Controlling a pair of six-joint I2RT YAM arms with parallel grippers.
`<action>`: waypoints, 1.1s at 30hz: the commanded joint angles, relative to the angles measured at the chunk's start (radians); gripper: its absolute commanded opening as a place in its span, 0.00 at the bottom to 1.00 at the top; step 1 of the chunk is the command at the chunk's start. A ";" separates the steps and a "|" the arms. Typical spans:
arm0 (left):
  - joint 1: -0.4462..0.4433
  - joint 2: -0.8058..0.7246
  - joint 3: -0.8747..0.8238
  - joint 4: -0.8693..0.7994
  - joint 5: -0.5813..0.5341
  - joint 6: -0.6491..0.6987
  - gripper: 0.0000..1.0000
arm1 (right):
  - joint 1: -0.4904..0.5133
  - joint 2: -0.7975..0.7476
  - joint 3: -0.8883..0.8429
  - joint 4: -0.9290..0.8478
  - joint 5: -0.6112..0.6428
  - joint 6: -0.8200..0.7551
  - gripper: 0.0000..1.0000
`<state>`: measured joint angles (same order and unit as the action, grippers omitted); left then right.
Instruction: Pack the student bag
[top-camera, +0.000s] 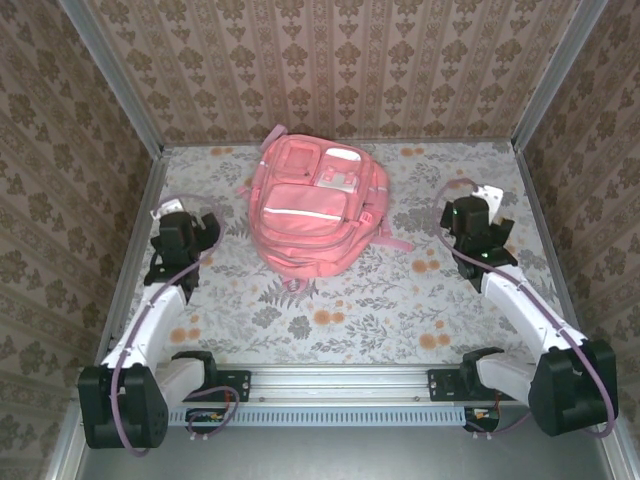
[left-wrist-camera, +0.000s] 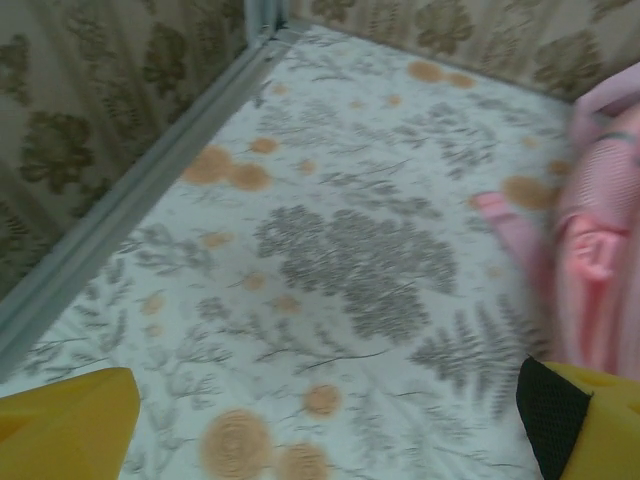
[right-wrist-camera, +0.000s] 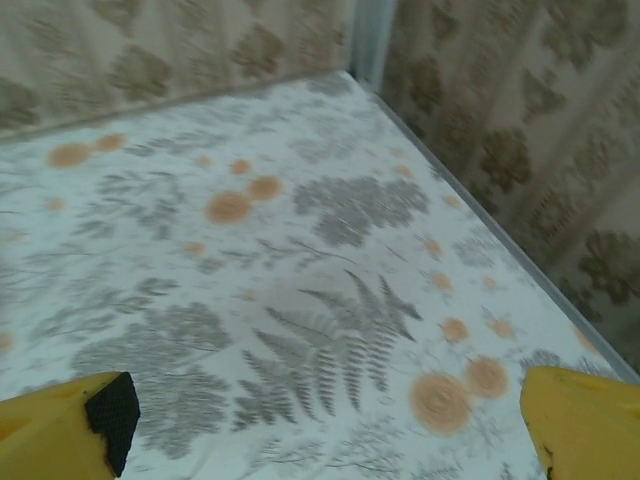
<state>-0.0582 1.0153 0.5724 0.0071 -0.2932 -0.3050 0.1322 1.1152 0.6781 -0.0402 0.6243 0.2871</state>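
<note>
The student bag, a large pink backpack, lies flat on the table towards the far middle. Its zip pockets and white stripe face up, and a pink strap trails off to its right. The table is pale, printed with grey ferns and orange flowers. Brown patterned walls close it in on three sides.

My left tool hangs over the table to the left of the bag, near it but not touching. In my left wrist view its yellow fingers sit at the two bottom corners, spread wide, with bare table between them. It has hold of nothing. The bag's pink side shows at the right edge of that view, blurred.

My right tool hangs over the table to the right of the bag, also clear of it. In my right wrist view its yellow fingers are likewise spread wide over bare table, gripping nothing, facing a far corner where two walls meet.
</note>
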 joint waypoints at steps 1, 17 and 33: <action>0.006 -0.019 -0.089 0.238 -0.119 0.149 1.00 | -0.042 0.003 -0.110 0.213 -0.028 0.008 1.00; 0.009 0.246 -0.222 0.711 0.132 0.327 1.00 | -0.056 0.199 -0.313 0.812 -0.299 -0.230 0.99; -0.031 0.528 -0.232 0.991 0.037 0.364 1.00 | -0.069 0.364 -0.350 1.005 -0.368 -0.239 1.00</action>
<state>-0.0715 1.5139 0.3511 0.8925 -0.1967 0.0330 0.0681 1.4609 0.3275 0.8898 0.2764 0.0547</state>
